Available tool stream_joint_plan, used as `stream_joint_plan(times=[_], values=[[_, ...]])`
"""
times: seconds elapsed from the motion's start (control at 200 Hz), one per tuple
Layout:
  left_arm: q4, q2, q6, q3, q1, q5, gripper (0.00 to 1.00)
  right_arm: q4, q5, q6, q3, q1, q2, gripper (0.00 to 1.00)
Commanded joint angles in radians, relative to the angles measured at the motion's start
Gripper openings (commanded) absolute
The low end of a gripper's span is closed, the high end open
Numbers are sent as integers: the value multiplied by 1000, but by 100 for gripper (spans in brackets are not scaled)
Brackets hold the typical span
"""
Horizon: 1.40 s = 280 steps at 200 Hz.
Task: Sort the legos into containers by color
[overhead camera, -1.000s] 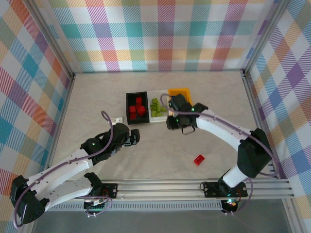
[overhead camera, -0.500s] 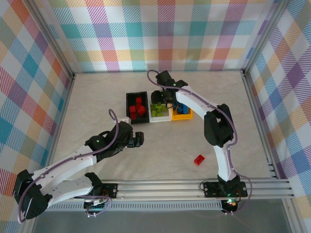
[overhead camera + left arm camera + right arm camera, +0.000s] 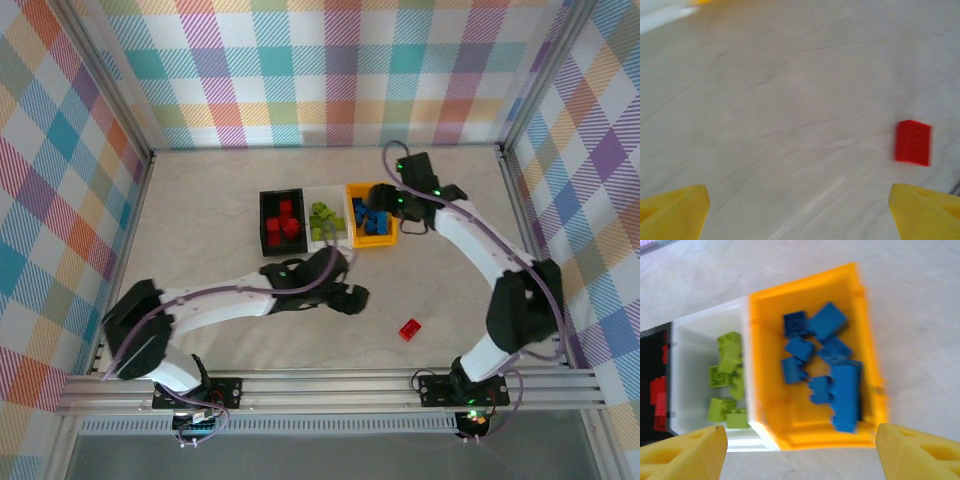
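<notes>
On the pale table point(image 3: 200, 200), enclosed by plaid walls point(image 3: 330, 70), the left arm point(image 3: 220, 305) reached rightward across the near half, and the right arm point(image 3: 480, 250) curved up the right side toward the bins. Three bins stood touching in a row at mid-table: a black bin point(image 3: 264, 225) on the left, a white bin point(image 3: 310, 247) in the middle and an orange-yellow bin point(image 3: 372, 243) on the right. The left gripper point(image 3: 800, 215) hung above bare table in front of the bins, its yellow fingertips point(image 3: 675, 210) spread wide with nothing between them. The right gripper point(image 3: 802, 452) was poised over the right end of the row, its jaws likewise parted and empty. Red bricks point(image 3: 285, 222) lay in the black bin, lime green bricks point(image 3: 727, 375) in the white bin, and blue bricks point(image 3: 825, 370) in the orange-yellow bin. A single red brick point(image 3: 409, 329) lay loose on the table, well apart from the bins, to the right of the left gripper; in the left wrist view it appeared blurred at the right.
</notes>
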Motion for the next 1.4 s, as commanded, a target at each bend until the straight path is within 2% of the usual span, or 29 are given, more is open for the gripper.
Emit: stream_joint_plan(times=[0.0, 0.125, 0.26, 0.475, 0.76, 0.87, 0.975, 1.115, 1.25, 1.395], values=[[62, 147, 106, 126, -84, 84, 89, 52, -52, 35, -123, -47, -81, 78], [36, 301, 177, 250, -161, 72, 86, 70, -79, 38, -219, -108, -176, 79], [3, 437, 200, 365, -201, 59, 82, 78, -114, 44, -275, -168, -239, 79], [-68, 569, 250, 475, -244, -53, 77, 88, -151, 48, -318, -218, -302, 79], [-88, 602, 273, 496, -251, -88, 47, 107, -166, 52, -331, -230, -307, 79], [-69, 582, 277, 480, -253, -93, 35, 109, -167, 54, -330, -232, -300, 79], [-51, 549, 274, 451, -252, -120, 29, 109, -167, 56, -331, -233, -298, 79], [0, 441, 240, 354, -230, -181, 26, 112, -176, 53, -329, -232, -297, 79], [29, 251, 171, 206, -161, -233, 25, 125, -207, 55, -335, -227, -292, 79], [-55, 25, 107, 91, -65, -399, 27, 129, -185, 43, -344, -154, -284, 79]])
